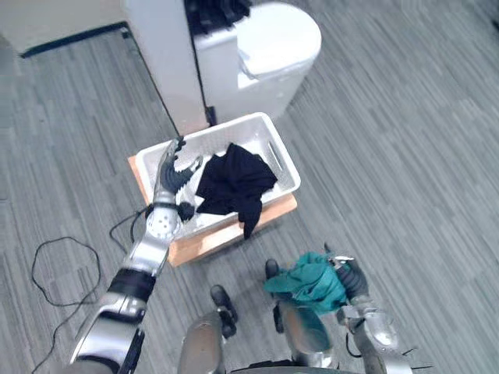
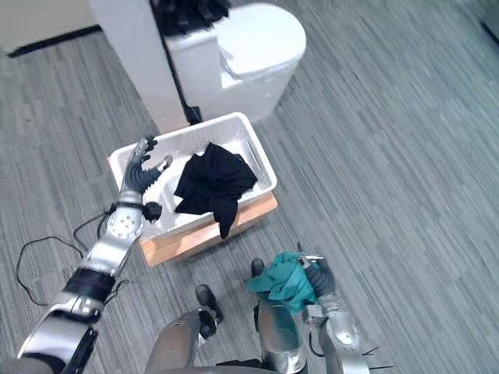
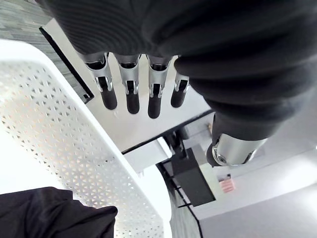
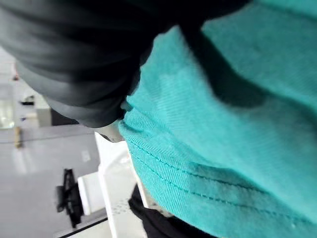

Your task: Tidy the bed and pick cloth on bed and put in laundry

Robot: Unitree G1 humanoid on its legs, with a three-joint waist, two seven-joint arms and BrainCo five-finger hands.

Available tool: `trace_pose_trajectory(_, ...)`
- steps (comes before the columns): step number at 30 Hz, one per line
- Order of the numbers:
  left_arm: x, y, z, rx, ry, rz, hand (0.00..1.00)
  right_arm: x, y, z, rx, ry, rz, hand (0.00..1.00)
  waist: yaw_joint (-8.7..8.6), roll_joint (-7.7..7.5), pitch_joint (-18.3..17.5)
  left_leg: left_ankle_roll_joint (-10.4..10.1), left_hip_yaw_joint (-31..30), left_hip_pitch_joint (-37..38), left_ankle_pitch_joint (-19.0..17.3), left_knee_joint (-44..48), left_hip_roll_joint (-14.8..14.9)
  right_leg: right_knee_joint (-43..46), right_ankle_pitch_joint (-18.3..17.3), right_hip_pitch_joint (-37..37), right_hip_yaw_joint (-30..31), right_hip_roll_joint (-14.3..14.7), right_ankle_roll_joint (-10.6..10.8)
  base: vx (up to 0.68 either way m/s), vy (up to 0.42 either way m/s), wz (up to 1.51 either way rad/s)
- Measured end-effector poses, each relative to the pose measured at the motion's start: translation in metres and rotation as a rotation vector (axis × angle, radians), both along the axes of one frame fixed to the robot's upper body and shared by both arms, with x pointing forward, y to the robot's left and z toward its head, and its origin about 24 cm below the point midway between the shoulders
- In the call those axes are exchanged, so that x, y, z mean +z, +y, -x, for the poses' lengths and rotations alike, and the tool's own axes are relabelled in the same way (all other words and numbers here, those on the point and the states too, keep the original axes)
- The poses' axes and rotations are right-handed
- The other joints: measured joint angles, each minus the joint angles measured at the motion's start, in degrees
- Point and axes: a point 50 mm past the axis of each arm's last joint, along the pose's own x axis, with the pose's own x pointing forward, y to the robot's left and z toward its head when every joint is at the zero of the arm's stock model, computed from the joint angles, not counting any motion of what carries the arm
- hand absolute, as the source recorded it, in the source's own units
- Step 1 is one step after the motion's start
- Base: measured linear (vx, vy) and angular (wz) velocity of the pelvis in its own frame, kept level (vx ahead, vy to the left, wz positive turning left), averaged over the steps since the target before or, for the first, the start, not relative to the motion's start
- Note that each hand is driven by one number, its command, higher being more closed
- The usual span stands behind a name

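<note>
A white perforated laundry basket (image 1: 265, 132) stands on a low wooden stand on the carpet. A black cloth (image 1: 234, 183) lies in it, one end hanging over the near rim. My left hand (image 1: 173, 167) hovers open over the basket's left part, holding nothing; its fingers (image 3: 130, 91) are straight. Low in front, my right hand (image 1: 352, 279) is shut on a bunched teal cloth (image 1: 310, 280), held short of the basket. In the right wrist view the teal cloth (image 4: 237, 129) fills the right side.
A white column (image 1: 164, 54) and a white rounded unit (image 1: 269, 54) with a black object on top stand just behind the basket. Grey carpet (image 1: 405, 156) lies open to the right.
</note>
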Motion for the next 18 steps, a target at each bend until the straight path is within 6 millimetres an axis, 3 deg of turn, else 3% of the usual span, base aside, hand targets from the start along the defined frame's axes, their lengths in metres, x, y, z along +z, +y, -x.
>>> trace_pose_trajectory(3, -0.005, 0.000, 0.027, -0.001, -0.008, 0.130, 0.00, 0.021, -0.014, -0.005, -0.004, -0.070, 0.085, 1.00, 0.89, 0.10, -4.40, -0.17, -1.09, 2.98, 1.13, -4.08, -1.79, 0.04, -3.63, 2.55, -2.37, -1.17, 0.31, 0.03, -0.008, 0.26)
trace_pose_trajectory(6, -0.011, 0.000, 0.053, 0.012, -0.006, 0.302, 0.00, 0.053, -0.026, -0.019, 0.034, -0.160, 0.220, 1.00, 2.08, 2.39, -7.26, -0.57, -1.62, 6.83, 3.71, -9.77, -2.72, 0.25, -5.25, 4.47, -4.32, -1.53, 1.25, 0.04, -0.011, 0.31)
trace_pose_trajectory(8, -0.018, 0.001, 0.059, 0.021, 0.019, 0.363, 0.00, 0.071, -0.028, -0.032, 0.048, -0.216, 0.273, 1.00, 3.19, 3.24, -8.36, -0.62, -2.44, 7.77, 5.26, -12.20, -3.06, 0.15, -5.46, 4.82, -5.38, -1.57, 1.35, 0.01, -0.002, 0.24)
trace_pose_trajectory(12, -0.033, 0.010, 0.074, 0.064, 0.071, 0.494, 0.00, 0.114, -0.021, -0.066, 0.085, -0.345, 0.329, 1.00, 4.91, 2.64, -9.00, -1.03, -4.01, 8.75, 7.15, -14.30, -3.19, -0.17, -5.45, 5.88, -7.45, -1.53, 1.35, -0.01, -0.005, 0.30)
trace_pose_trajectory(14, -0.053, 0.015, 0.085, 0.118, 0.140, 0.599, 0.00, 0.152, -0.017, -0.088, 0.122, -0.453, 0.373, 1.00, 6.41, 2.00, -9.51, -0.70, -4.57, 8.80, 7.41, -14.31, -3.34, -0.38, -5.45, 6.36, -8.20, -1.70, 1.35, -0.02, -0.004, 0.15)
trace_pose_trajectory(15, -0.059, 0.016, 0.087, 0.128, 0.164, 0.613, 0.00, 0.161, -0.015, -0.092, 0.129, -0.478, 0.381, 1.00, 6.59, 1.84, -9.64, -0.67, -4.78, 8.77, 7.43, -14.31, -3.38, -0.44, -5.45, 6.44, -8.36, -1.75, 1.35, -0.01, -0.006, 0.19)
trace_pose_trajectory(16, -0.077, 0.019, 0.096, 0.164, 0.235, 0.624, 0.00, 0.185, -0.009, -0.103, 0.154, -0.540, 0.396, 1.00, 6.96, 1.42, -9.98, -0.44, -5.24, 8.76, 7.60, -14.32, -3.51, -0.59, -5.45, 6.45, -8.71, -1.88, 1.35, 0.00, -0.007, 0.18)
trace_pose_trajectory(18, -0.095, 0.018, 0.105, 0.183, 0.306, 0.651, 0.00, 0.207, 0.000, -0.111, 0.194, -0.595, 0.416, 1.00, 7.11, 1.07, -10.22, -0.18, -5.87, 8.51, 7.89, -14.31, -3.74, -0.87, -5.45, 6.51, -9.54, -2.12, 1.36, 0.01, -0.008, 0.19)
